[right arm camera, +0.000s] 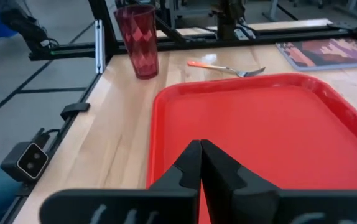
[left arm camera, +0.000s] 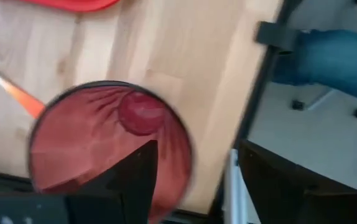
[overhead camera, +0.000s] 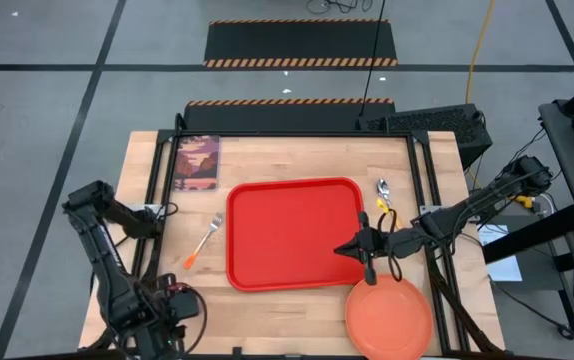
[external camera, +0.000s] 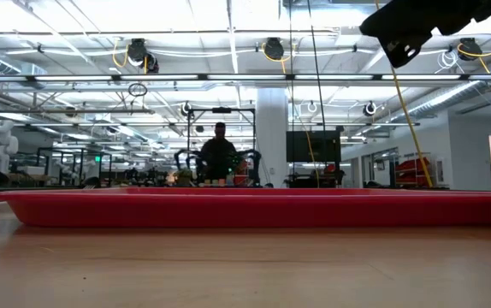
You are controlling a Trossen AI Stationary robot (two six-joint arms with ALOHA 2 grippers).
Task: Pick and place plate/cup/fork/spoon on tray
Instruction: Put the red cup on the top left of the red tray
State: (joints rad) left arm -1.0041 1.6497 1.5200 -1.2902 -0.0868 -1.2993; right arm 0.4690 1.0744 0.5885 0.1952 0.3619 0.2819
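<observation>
The red tray [overhead camera: 292,233] lies mid-table and shows in the right wrist view [right arm camera: 259,124]. The orange plate [overhead camera: 389,318] lies flat near the table's near right corner. The fork [overhead camera: 204,240] lies left of the tray, the spoon [overhead camera: 383,192] right of it. The dark red cup [right arm camera: 138,40] stands upright at the near left, under my left arm. My left gripper [left arm camera: 197,180] is open above the cup [left arm camera: 110,143], one finger over its mouth, one outside its rim. My right gripper [overhead camera: 352,248] is shut and empty above the tray's right rim.
A picture card [overhead camera: 195,162] lies at the table's far left corner. Black frame rails run along the table's left and right sides. A person [external camera: 220,154] stands in the room beyond the table. Blue cloth [left arm camera: 334,56] shows past the table's edge.
</observation>
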